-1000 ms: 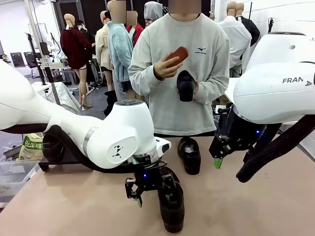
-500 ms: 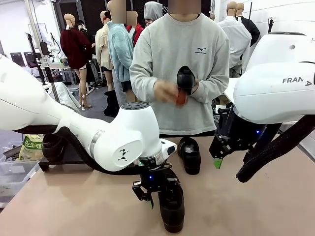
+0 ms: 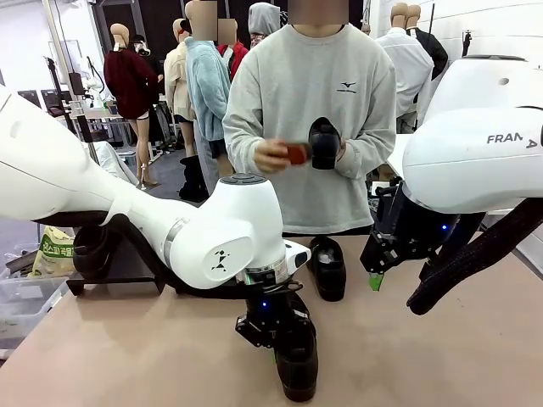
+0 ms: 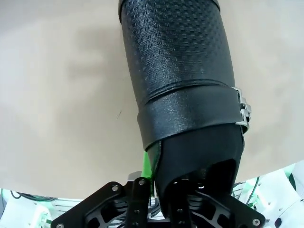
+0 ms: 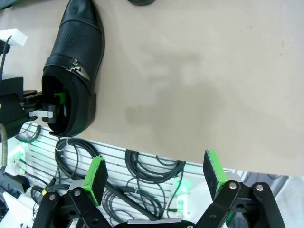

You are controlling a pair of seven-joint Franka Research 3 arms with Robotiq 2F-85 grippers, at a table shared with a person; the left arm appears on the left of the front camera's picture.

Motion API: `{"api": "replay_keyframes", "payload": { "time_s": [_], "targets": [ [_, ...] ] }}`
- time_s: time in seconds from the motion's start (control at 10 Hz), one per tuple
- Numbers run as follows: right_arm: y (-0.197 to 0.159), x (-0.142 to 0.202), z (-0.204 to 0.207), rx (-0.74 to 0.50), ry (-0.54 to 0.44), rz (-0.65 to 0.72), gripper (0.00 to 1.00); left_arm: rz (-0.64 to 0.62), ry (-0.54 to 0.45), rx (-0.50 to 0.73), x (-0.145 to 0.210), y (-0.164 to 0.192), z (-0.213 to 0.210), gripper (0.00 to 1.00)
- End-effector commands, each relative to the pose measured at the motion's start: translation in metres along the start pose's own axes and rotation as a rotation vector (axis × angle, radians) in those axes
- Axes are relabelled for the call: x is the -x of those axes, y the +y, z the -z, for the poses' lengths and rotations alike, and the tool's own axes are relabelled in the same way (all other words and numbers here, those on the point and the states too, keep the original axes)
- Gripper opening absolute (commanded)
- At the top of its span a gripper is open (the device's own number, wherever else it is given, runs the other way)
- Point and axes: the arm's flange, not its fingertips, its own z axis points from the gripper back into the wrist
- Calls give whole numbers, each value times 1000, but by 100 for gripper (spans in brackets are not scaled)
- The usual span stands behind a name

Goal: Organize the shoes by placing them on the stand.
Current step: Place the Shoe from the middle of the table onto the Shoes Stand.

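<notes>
pinching the rim near the heel of the near shoe [image 3: 297, 366], the left gripper [image 3: 273, 342] is clamped on it: from its own wrist one green pad [image 4: 147, 166] lies against the outside of the leather, while the other finger goes down into the dark opening. that shoe sits sole down on the tan table [image 3: 441, 356], close to the robot's edge, with a small metal buckle [image 4: 242, 108] on the strap across it. the right gripper [image 5: 154, 172] hangs off to the right above bare tabletop, its pads spread wide with nothing between them, well apart from the near shoe. a second shoe [image 3: 327, 267] lies farther back on the table, between the two grippers and just in front of the person. the person's hand [image 3: 339, 153] holds a third shoe [image 3: 323, 142] upright at chest height, and the other hand [image 3: 270, 156] holds a small reddish-brown thing [image 3: 296, 153] right beside it. a low black stand [image 3: 119, 270] sits at the table's left end with a dark shoe-like shape [image 3: 89, 250] on it. the bulky white elbow of the left arm [image 3: 229, 237] stands in front of part of that stand and covers the tabletop behind it. the finger inside the shoe is lost in shadow, and i cannot tell whether the sole is fully resting on the table.
</notes>
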Motion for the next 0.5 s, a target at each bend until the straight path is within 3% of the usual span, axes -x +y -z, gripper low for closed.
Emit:
{"api": "replay_keyframes", "payload": {
  "time_s": [0.0,0.4],
  "targets": [
    [0,0,2,-22,3,-3,100,-29,35,-30,-1,-8,1,0],
    [0,0,2,-22,3,-3,100,-81,42,4,15,13,-30,0]
  ]
}}
